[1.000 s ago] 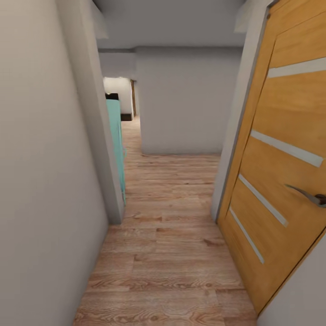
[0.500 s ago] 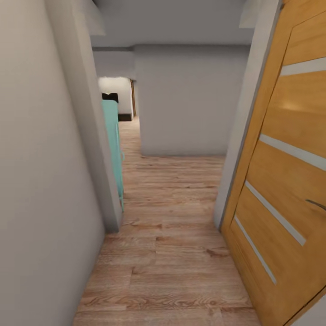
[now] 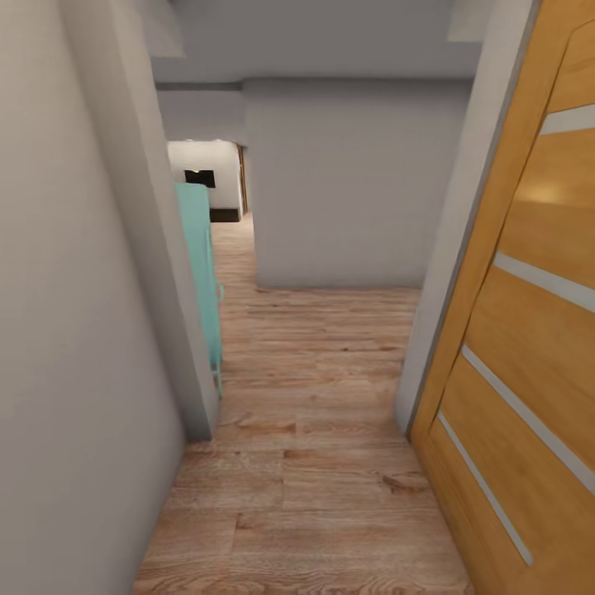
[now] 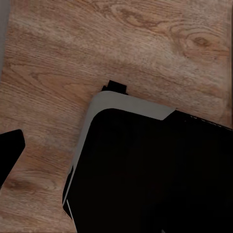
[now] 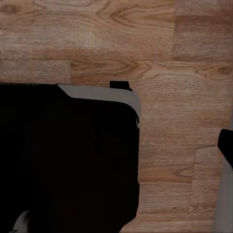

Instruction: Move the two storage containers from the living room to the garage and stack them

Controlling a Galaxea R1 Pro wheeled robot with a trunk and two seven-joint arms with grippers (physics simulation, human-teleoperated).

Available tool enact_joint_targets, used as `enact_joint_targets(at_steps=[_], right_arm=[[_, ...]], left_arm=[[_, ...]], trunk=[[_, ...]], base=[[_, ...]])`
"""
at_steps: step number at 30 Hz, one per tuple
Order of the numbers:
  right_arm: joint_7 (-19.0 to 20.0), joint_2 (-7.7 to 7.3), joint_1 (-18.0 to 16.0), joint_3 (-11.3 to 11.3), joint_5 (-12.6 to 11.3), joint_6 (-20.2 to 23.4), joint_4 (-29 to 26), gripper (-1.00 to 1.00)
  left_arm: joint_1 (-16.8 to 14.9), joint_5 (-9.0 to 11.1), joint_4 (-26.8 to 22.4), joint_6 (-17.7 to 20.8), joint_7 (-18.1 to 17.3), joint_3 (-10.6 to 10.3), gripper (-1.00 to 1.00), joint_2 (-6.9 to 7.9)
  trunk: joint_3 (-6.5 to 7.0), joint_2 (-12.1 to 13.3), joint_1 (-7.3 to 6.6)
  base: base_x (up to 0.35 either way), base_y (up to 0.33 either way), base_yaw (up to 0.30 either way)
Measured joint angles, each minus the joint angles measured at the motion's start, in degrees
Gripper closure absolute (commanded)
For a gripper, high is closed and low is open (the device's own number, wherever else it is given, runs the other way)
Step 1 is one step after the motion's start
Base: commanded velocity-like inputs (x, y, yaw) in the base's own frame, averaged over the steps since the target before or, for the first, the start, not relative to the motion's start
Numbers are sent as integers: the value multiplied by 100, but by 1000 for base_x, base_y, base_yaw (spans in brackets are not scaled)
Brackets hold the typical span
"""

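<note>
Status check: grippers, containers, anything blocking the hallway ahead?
Grippers: state cannot be told. Rolling along light wood-plank floor. Open tan wooden door close on right, teal panel behind left wall corner; grey wall ahead.

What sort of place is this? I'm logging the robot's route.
Probably a narrow indoor hallway: wood-plank floor, plain walls close on the left, and an open wooden door on the right.

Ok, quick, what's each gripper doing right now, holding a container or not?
Left gripper: cannot be told; its wrist view looks down on the wood floor and the robot's dark base.
Right gripper: cannot be told either.
</note>
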Motion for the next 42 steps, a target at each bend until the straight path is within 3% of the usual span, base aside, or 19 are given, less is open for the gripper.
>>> enact_joint_targets(at_steps=[42], right_arm=[[0,12,1,-40,-64,-22,0,-100]], left_arm=[[0,0,0,0,0,0,-100,-16]], trunk=[[0,0,0]], base=[[323,0,0]])
